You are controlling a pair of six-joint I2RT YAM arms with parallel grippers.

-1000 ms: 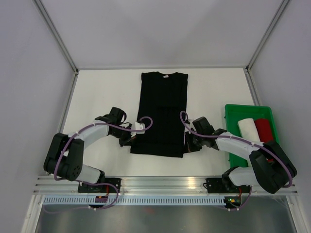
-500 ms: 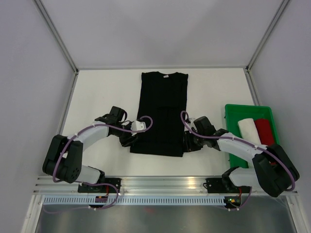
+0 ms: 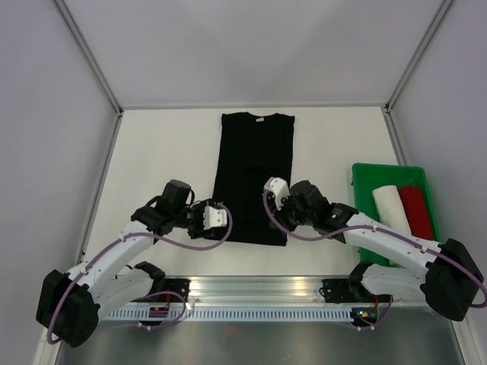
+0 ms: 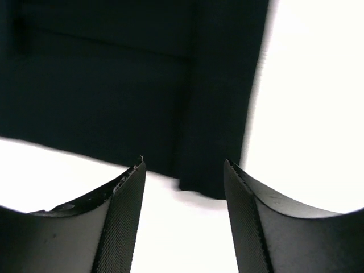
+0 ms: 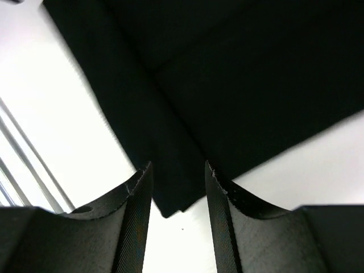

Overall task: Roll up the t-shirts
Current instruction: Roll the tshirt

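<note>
green bin right of black t-shirt | holds white roll, red roll (side by side)

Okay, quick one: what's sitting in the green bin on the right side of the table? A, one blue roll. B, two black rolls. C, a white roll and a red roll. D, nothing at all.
C: the green bin holds a white roll beside a red roll.

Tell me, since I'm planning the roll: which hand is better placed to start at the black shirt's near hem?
Left, marginally. The right hand hangs open over the black t-shirt; the left hand sits open beside its corner.
</note>
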